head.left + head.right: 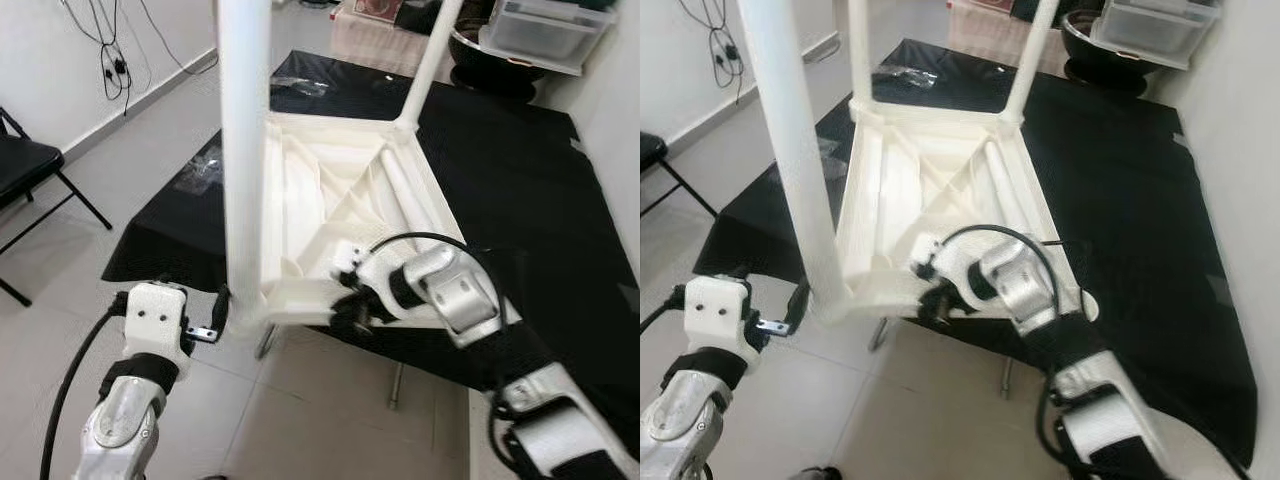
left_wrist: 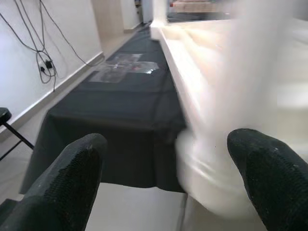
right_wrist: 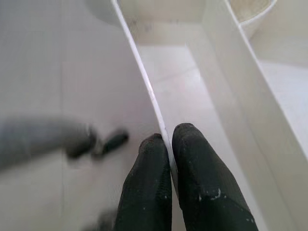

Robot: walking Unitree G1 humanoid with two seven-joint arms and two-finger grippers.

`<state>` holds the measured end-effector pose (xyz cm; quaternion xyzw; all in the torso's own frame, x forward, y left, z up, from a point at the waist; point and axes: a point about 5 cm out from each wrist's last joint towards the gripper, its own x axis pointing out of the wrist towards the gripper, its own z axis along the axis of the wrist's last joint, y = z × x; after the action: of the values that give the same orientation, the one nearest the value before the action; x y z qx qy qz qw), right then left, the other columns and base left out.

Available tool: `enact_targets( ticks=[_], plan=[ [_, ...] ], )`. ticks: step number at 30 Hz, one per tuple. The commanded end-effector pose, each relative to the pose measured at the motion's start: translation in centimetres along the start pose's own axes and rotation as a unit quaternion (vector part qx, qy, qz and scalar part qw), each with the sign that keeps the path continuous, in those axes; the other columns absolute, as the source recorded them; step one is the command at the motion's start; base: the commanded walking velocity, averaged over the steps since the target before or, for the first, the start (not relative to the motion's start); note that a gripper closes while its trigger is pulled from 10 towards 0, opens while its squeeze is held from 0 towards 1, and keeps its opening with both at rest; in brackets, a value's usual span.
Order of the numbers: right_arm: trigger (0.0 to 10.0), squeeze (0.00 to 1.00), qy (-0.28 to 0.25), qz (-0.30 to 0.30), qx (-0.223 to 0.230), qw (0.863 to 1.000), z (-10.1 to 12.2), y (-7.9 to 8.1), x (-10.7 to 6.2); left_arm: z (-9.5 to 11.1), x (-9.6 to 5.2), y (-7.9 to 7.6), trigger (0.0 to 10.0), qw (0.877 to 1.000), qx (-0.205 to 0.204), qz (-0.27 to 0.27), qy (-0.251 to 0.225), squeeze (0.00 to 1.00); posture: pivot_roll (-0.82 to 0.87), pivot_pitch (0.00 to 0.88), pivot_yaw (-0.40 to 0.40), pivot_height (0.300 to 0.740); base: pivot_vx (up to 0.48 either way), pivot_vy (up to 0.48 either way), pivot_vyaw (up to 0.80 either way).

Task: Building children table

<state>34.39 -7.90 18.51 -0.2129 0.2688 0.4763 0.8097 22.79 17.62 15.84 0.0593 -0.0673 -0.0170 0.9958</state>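
Observation:
A white plastic children's table (image 1: 330, 200) lies upside down on a black-covered worktable (image 1: 520, 200), its near edge overhanging the floor. A white leg (image 1: 245, 150) stands upright in the near-left corner, and another leg (image 1: 430, 60) rises from the far-right corner. A loose white tube (image 1: 405, 200) lies inside the ribbed underside. My left gripper (image 2: 168, 168) is open at the base of the near-left leg, which looks blurred between its fingers (image 2: 72, 173). My right gripper (image 3: 168, 139) is shut on the thin near rim (image 3: 144, 77) of the table.
A black folding chair (image 1: 30, 170) stands on the tiled floor at the left, below cables (image 1: 110, 60) on the wall. Clear plastic bags (image 1: 300, 87) lie on the black cloth. A clear storage box (image 1: 545, 30) and a dark bowl (image 1: 490, 55) sit at the back right.

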Motion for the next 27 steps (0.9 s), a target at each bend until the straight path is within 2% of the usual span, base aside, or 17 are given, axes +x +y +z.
enact_targets(
  ticks=[1,2,3,6,10,14,16,17,18,19,21,22,24,27],
  plan=[
    [2.0,0.0,-0.04,-0.055,0.039,0.997,0.7,-1.2,-1.0,-0.4,-0.1,-0.2,10.0,1.0,0.007,-0.005,0.01,0.0,0.04,0.148,-0.097,0.74,0.0,0.0,0.0],
    [3.3,0.0,-0.075,-0.066,0.032,0.994,2.0,-0.8,-0.6,-0.4,0.0,-0.2,10.0,1.0,0.006,-0.006,0.009,0.0,0.04,0.147,-0.093,0.74,0.0,0.0,0.0],
    [10.0,0.0,-0.114,-0.087,0.031,0.989,3.5,-0.3,-0.2,-0.4,0.1,-0.4,10.0,1.0,0.006,-0.008,0.008,0.0,0.04,0.145,-0.092,0.74,0.0,0.0,0.0],
    [10.0,0.0,-0.143,-0.11,0.038,0.983,4.4,-0.3,0.1,-0.4,0.1,-0.4,10.0,1.0,0.005,-0.009,0.007,0.0,0.04,0.145,-0.093,0.74,0.0,0.0,0.0],
    [10.0,0.0,-0.168,-0.11,0.029,0.979,5.2,0.1,0.3,-0.4,0.2,-0.4,10.0,1.0,0.006,-0.008,0.007,0.0,0.04,0.145,-0.093,0.74,0.0,0.0,0.0],
    [10.0,0.0,-0.219,-0.112,-0.018,0.969,6.6,1.3,0.7,-0.4,0.2,-0.5,10.0,1.0,0.005,-0.008,0.007,0.0,0.04,0.145,-0.092,0.74,0.0,0.0,0.0],
    [10.0,0.0,-0.224,-0.111,-0.024,0.968,6.7,1.5,0.7,-0.4,0.2,-0.5,10.0,1.0,0.004,-0.009,0.007,0.0,0.04,0.145,-0.091,0.74,0.0,0.0,0.0],
    [10.0,0.9,-0.235,-0.103,-0.021,0.966,6.8,1.6,0.8,-0.4,0.3,-0.6,10.0,1.0,0.004,-0.009,0.007,0.0,0.04,0.145,-0.089,0.74,0.0,0.0,0.0],
    [10.0,1.0,-0.242,-0.119,-0.022,0.963,6.9,1.4,0.7,-0.4,0.3,-0.7,10.0,1.0,0.004,-0.01,0.006,0.0,0.04,0.144,-0.088,0.74,0.0,0.0,0.0],
    [10.0,1.0,-0.242,-0.119,-0.022,0.963,6.9,1.4,0.7,-0.4,0.3,-0.7,10.0,1.0,0.004,-0.01,0.006,0.0,0.04,0.144,-0.088,0.74,0.0,0.0,0.0],
    [10.0,1.0,-0.251,-0.164,-0.028,0.954,7.1,0.7,0.5,-0.3,0.4,-0.7,10.0,1.0,0.004,-0.011,0.005,0.0,0.04,0.144,-0.088,0.74,0.0,0.0,0.0],
    [10.0,1.0,-0.259,-0.193,-0.029,0.946,7.2,0.3,0.2,-0.3,0.4,-0.7,10.0,1.0,0.004,-0.011,0.005,0.0,0.04,0.144,-0.086,0.74,0.0,0.0,0.0],
    [10.0,1.0,-0.28,-0.265,-0.046,0.922,7.4,-0.5,-0.5,-0.3,0.5,-0.6,10.0,1.0,0.005,-0.011,0.005,0.0,0.03,0.143,-0.085,0.74,0.0,0.0,0.0],
    [10.0,1.0,-0.293,-0.279,-0.043,0.914,7.0,-0.9,-1.0,-0.3,0.6,-0.7,10.0,1.0,0.005,-0.012,0.004,0.0,0.03,0.144,-0.081,0.74,0.0,0.0,0.0]
  ],
)
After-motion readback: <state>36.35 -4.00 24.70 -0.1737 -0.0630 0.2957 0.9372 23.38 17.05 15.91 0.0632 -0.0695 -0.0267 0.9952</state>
